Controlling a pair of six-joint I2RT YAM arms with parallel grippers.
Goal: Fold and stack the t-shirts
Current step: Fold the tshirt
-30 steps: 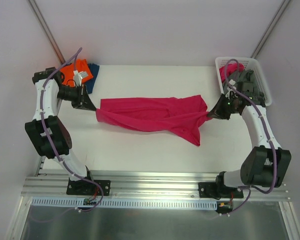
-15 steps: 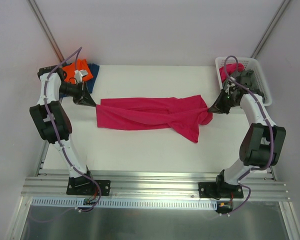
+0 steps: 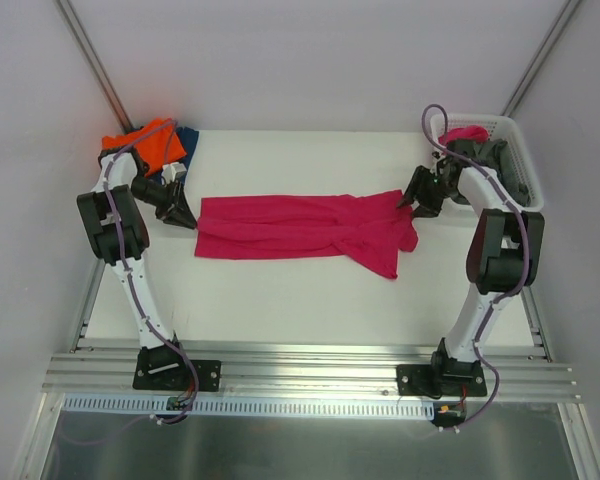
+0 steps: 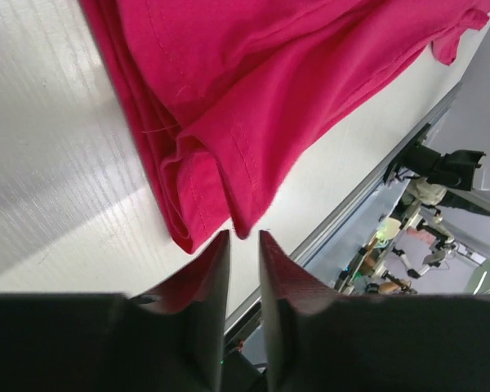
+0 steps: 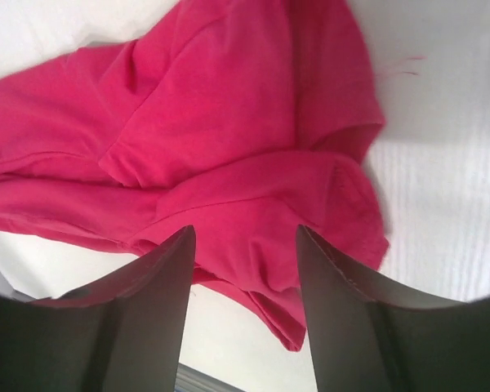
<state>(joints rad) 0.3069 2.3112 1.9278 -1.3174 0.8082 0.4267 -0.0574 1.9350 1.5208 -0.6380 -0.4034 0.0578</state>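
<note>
A large magenta-pink t-shirt [image 3: 290, 226] lies stretched left to right across the white table, bunched at its right end. My left gripper [image 3: 187, 217] sits at the shirt's left edge. In the left wrist view its fingers [image 4: 215, 269] stand a narrow gap apart, with the shirt's hem corner [image 4: 229, 163] just beyond the tips and nothing between them. My right gripper [image 3: 408, 200] hovers at the shirt's right end. It is open wide [image 5: 245, 234], and the magenta cloth [image 5: 229, 139] lies under it, not held. An orange t-shirt [image 3: 145, 143] and a dark blue one [image 3: 188, 141] lie at the far left corner.
A white lattice basket [image 3: 518, 150] stands at the far right corner with pink cloth [image 3: 464, 133] and grey cloth [image 3: 502, 160] in it. The right arm's upper links reach across its near side. The table's metal front rail [image 3: 310, 370] runs along the near edge.
Both grippers have opened and let go of the magenta shirt's ends. Both arms have drawn toward the far side. The shirt now rests flat, slightly shorter at its right end.
</note>
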